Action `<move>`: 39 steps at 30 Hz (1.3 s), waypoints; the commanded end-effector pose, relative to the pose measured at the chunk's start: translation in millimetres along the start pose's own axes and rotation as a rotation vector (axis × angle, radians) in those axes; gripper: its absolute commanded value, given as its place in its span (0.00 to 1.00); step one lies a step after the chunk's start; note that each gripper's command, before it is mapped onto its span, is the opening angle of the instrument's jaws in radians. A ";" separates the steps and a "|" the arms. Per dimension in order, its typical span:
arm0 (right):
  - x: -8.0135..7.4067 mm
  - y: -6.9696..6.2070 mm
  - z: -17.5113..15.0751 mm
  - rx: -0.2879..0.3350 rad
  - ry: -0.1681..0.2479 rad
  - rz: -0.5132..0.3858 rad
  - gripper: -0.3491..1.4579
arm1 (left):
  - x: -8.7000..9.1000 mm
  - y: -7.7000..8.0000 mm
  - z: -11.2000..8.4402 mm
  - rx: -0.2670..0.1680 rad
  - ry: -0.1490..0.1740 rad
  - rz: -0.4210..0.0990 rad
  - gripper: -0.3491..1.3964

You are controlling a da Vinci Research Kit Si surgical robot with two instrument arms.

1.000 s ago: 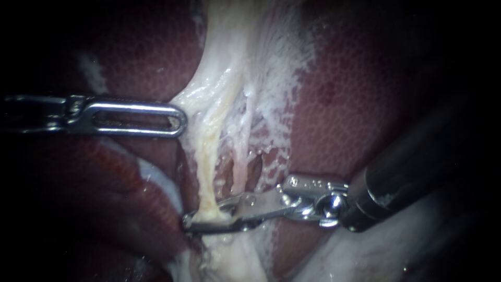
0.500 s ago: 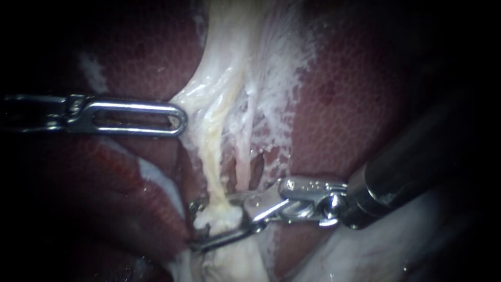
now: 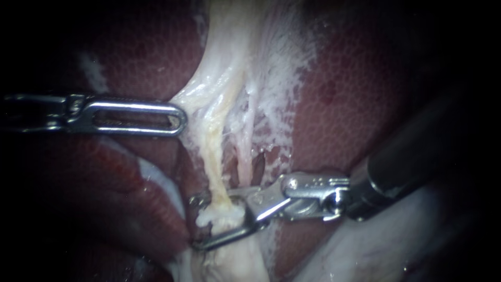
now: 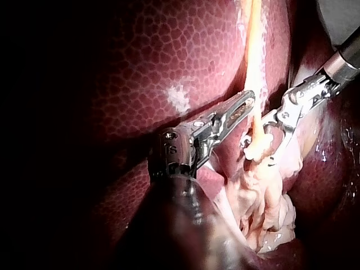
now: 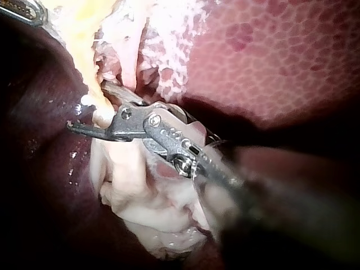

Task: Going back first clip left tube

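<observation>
The yellowish left tube (image 3: 211, 151) runs down from the pale tissue to my right instrument (image 3: 198, 222). Its jaws are open, one on each side of the tube, where there is a whitish knot. I cannot make out whether there is a clip there. A thinner pink right tube (image 3: 242, 156) lies just beside it. My left instrument (image 3: 180, 119) lies level, its slotted jaws shut on the edge of the pale tissue (image 3: 195, 99). The left wrist view shows those jaws (image 4: 247, 98) together against the tube (image 4: 251, 67), with the right instrument (image 4: 260, 151) open around it. The right wrist view shows the open jaws (image 5: 90, 107).
Dark red liver (image 3: 355, 104) lies on both sides of the pale band. Below the open jaws sits a lump of pale tissue (image 5: 146, 202). The right instrument's dark shaft (image 3: 417, 156) comes in from the right. The left instrument's tip (image 5: 22, 10) shows in the right wrist view.
My right instrument's jaws were shut on the left tube and have opened wide; the tube between them now shows a whitish knot. The left instrument has not moved.
</observation>
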 end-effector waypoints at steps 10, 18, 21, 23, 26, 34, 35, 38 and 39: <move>2.4 0.0 -8.7 -0.045 0.007 -0.056 0.52 | 0.1 0.1 0.1 0.000 0.000 0.001 0.00; 3.8 -2.2 -13.2 -0.024 0.008 -0.100 0.52 | 0.2 0.1 0.1 0.000 0.000 0.002 0.00; 4.3 -3.5 -15.2 -0.061 0.005 -0.117 0.52 | 0.3 0.1 0.2 -0.001 -0.001 0.002 0.00; 5.1 -3.6 -16.5 -0.073 0.004 -0.133 0.52 | 0.4 0.1 0.3 -0.001 -0.001 0.002 0.00; 6.2 -3.6 -18.4 -0.091 0.001 -0.150 0.52 | 0.5 0.1 0.4 -0.002 -0.001 0.003 0.00; 7.6 -4.2 -20.0 -0.116 -0.004 -0.152 0.52 | 0.6 0.1 0.5 -0.003 -0.002 0.004 0.00; 7.7 -4.3 -19.8 -0.117 -0.001 -0.151 0.52 | 0.6 0.1 0.5 -0.003 -0.002 0.004 0.00; 8.0 -4.7 -19.4 -0.109 0.009 -0.150 0.52 | 0.6 0.1 0.5 -0.005 -0.003 0.004 0.00; 8.1 -4.8 -19.4 -0.110 0.012 -0.150 0.52 | 0.6 0.1 0.6 -0.006 -0.003 0.004 0.00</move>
